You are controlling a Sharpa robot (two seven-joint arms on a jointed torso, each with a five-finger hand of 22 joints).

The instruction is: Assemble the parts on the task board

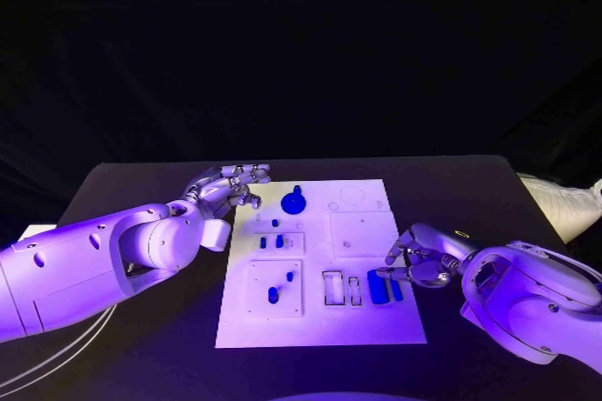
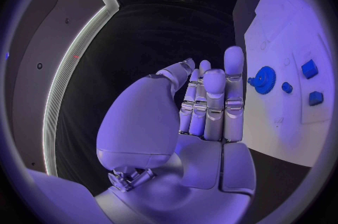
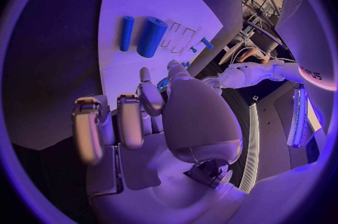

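Observation:
The white task board [image 1: 364,327] lies in the middle of the black table. A blue gear [image 1: 294,201] stands near its far edge, also seen as the gear [image 2: 265,79] beside small blue pieces [image 2: 309,68]. Two blue cylinders [image 1: 380,287] lie at the board's right side, a thick cylinder [image 3: 151,36] next to a thin one [image 3: 126,32]. My left hand [image 1: 233,187] hovers at the board's far left corner, left of the gear, fingers [image 2: 211,106] straight and holding nothing. My right hand [image 1: 418,262] hangs just right of the cylinders, its fingers [image 3: 130,120] half bent, holding nothing.
More small blue parts sit in the board's left-hand plates [image 1: 271,242] [image 1: 274,294]. Two empty slots [image 1: 341,288] lie just left of the cylinders. A pale object [image 1: 558,201] lies at the table's right edge. Bare black table surrounds the board.

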